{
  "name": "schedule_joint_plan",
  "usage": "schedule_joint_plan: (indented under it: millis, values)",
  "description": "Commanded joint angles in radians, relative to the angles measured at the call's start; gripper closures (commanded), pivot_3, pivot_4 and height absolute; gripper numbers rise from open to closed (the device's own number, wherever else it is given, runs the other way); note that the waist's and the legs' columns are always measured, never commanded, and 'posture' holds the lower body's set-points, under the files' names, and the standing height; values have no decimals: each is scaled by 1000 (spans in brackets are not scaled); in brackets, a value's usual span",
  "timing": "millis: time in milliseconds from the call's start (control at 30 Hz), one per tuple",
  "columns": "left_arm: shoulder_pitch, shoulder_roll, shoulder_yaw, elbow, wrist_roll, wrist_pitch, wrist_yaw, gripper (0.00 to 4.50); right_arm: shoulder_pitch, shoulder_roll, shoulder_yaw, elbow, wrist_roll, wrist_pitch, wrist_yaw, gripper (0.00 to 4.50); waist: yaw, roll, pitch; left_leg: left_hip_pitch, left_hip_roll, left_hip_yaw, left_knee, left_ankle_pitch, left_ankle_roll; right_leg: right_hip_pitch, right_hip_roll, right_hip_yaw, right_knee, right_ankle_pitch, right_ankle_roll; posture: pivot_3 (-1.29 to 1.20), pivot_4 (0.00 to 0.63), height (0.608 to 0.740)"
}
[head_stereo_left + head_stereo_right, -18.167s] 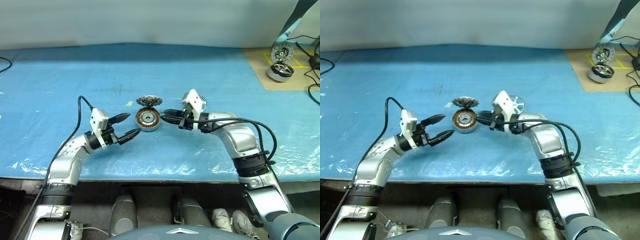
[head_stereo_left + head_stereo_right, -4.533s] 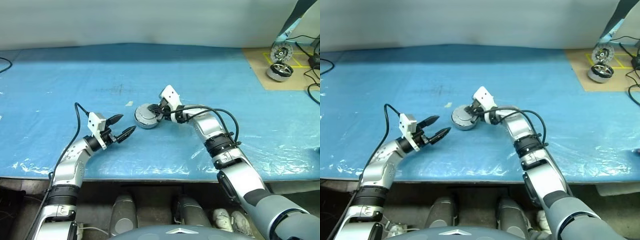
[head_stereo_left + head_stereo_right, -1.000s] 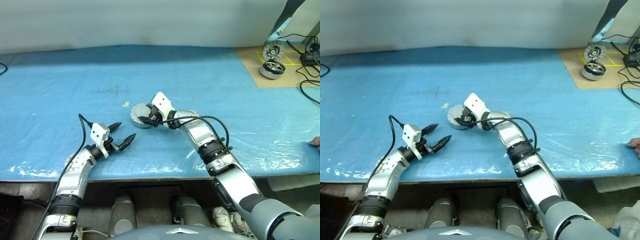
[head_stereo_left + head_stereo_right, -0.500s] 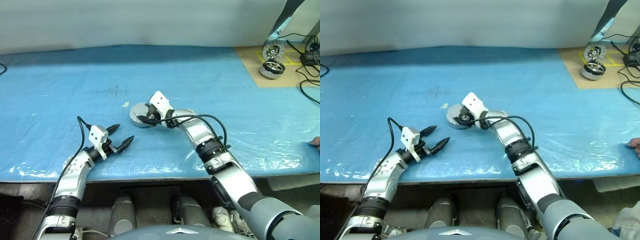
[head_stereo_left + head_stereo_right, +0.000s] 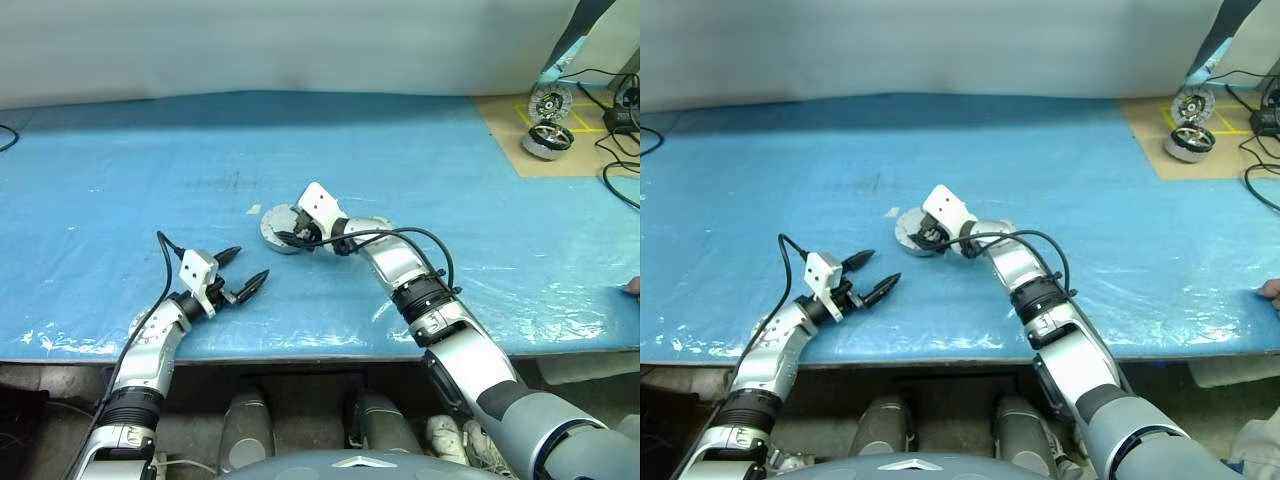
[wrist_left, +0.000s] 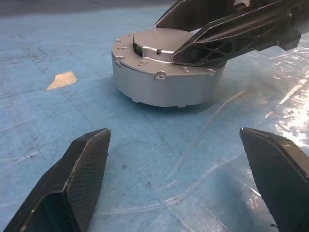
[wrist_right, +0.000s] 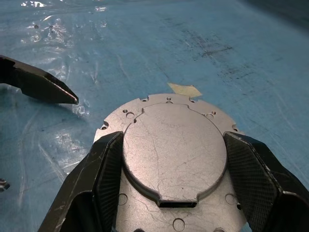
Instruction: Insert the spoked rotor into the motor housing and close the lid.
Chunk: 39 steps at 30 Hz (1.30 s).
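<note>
Motor housing [image 6: 164,82]: round silver-grey, upright on blue sheet just beside tan tape scrap [image 6: 60,80]. Lid [image 7: 174,150] seated flat on top, closed.

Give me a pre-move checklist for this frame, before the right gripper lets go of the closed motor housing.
1. Lid lies flat on the motor housing: ok.
2. Spoked rotor inside: cannot tell, the lid covers it.
3. Right gripper straddles the lid's raised centre, a finger at each side: ok.
4. Left gripper open, apart from the housing: ok.
5. Housing rests on the blue table cover: ok.
6. Lid fully locked: cannot tell.
</note>
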Motion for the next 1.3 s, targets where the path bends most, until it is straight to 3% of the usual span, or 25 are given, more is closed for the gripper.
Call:
schedule_joint_plan:
  millis: [33,400,600,700,1067,1300]
  values:
    - [-15,0,5,7,1,-17,-5,0,42,-31,30,50,-41,60,10,1574,1,0,0,0,0,0,-1,0,0,1,0,0,-2,0,0,0,150,740]
    - [-31,-10,17,-5,-21,-10,-4,0,19,-6,57,110,-73,128,-46,1574,0,2,-2,6,0,0,-2,0,0,7,0,-1,-4,0,0,0,150,740]
    - [-100,-19,58,-150,-139,148,34,0,30,-25,51,93,-64,125,-27,1574,0,2,-2,8,0,0,-6,-2,4,7,-1,-1,-4,0,0,0,150,740]
    - [-159,-16,78,-117,-161,163,29,584,36,-32,45,82,-59,129,-21,1574,0,3,-2,8,0,1,-6,-2,3,7,-1,-1,-4,0,0,0,150,740]
    - [-270,-10,41,176,-28,17,-37,4485,58,-39,34,42,-55,150,-22,1574,4,7,-5,7,-1,1,-7,0,0,7,-1,-1,-8,-1,1,0,150,740]
    - [-334,-34,22,274,-4,-51,-94,4485,69,-42,33,19,-52,160,-20,1574,8,7,-6,7,-1,1,-9,0,0,7,-2,-1,-10,-1,2,0,150,740]
